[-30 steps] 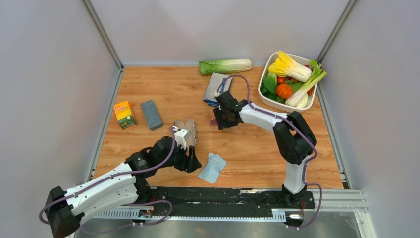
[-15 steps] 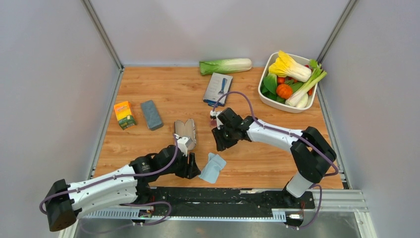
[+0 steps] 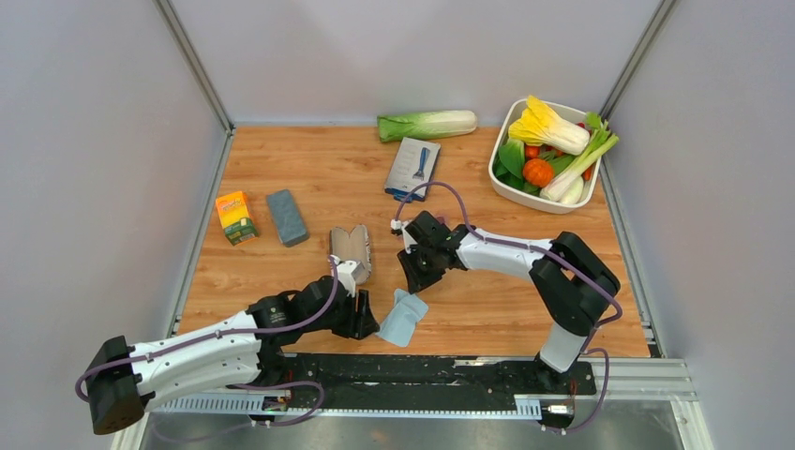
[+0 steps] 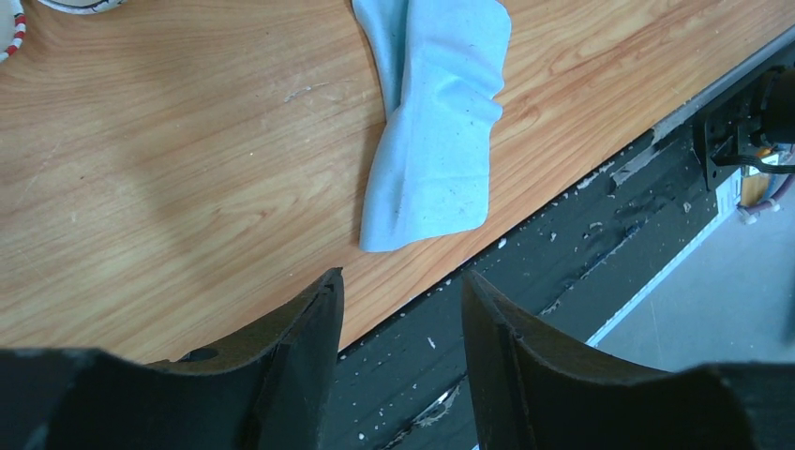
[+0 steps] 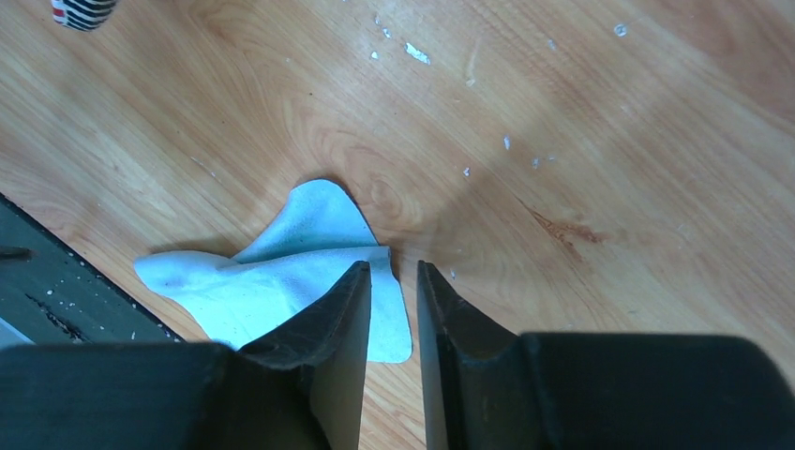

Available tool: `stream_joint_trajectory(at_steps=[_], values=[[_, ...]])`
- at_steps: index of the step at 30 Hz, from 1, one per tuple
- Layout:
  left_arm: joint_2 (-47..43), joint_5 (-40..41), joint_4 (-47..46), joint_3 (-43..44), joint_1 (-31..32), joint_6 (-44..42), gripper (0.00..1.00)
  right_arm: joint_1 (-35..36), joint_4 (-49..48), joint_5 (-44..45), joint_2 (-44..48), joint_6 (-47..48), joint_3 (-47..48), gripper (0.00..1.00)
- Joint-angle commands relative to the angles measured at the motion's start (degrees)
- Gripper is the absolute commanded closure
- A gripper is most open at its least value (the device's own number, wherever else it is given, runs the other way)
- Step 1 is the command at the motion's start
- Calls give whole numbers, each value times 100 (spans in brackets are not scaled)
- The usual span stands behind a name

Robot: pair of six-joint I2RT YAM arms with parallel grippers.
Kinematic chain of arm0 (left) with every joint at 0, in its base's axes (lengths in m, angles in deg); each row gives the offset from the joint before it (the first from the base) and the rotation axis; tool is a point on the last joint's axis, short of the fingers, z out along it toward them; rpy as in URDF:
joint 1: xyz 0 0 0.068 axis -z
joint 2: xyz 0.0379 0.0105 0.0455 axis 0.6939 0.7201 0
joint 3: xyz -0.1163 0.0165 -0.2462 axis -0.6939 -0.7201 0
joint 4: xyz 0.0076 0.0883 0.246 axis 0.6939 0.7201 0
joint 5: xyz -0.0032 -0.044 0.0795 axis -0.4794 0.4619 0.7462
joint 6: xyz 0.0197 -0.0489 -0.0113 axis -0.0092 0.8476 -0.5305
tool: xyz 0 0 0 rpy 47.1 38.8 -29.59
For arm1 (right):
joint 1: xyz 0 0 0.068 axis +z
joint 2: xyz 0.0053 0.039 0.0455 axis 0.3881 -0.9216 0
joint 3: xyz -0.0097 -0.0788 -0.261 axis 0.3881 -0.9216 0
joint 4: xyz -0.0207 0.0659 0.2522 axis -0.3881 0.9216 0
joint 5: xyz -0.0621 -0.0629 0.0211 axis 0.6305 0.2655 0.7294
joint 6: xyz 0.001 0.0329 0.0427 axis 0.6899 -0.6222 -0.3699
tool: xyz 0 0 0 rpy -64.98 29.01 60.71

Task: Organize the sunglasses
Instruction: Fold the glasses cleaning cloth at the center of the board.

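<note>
— Though the sunglasses show only in part, how do they handle?
— Probably light, brittle, slick-lensed; best taken by the bridge. The right pincer [image 5: 392,272], barely parted and empty, hovers over the cloth [image 5: 281,277]; the left pincer [image 4: 401,281] is spread, empty.

Wood-grain table [image 3: 309,169], pale grey walls [image 3: 84,187] on 3 sides, metal corner rails [image 3: 195,66]

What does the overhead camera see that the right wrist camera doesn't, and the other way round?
Only the overhead view: the white bowl of vegetables, the long green-and-white cabbage, the orange carton and the grey-blue oblong block. Only the right wrist view: tiny white flecks on the wood, and the right gripper up close, its black fingers slightly apart. Both: the crumpled light blue cloth on the wooden table.
</note>
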Motion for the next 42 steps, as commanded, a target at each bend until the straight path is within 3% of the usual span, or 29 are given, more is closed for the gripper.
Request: stream_joint_trajectory(at_steps=[1,12,15,19,27,35,42], values=[[-27,150,12,128,37,20,43,64,-279,-166,-18,44,-57,73],[-88,212,73,102,37,28,43,143,-253,-342,-185,53,-84,75],[-185,264,152,102,37,37,43,160,-253,-342,-185,53,-75,89],[-246,308,188,111,37,29,43,169,-139,-123,-54,62,91,100],[157,440,65,374,46,-261,43,-15,309,273,332,53,654,100],[719,704,-611,726,-191,-683,42,-524,415,308,658,36,444,100],[1975,511,-1113,1367,-279,-2227,44,-850,362,273,772,0,92,100]])
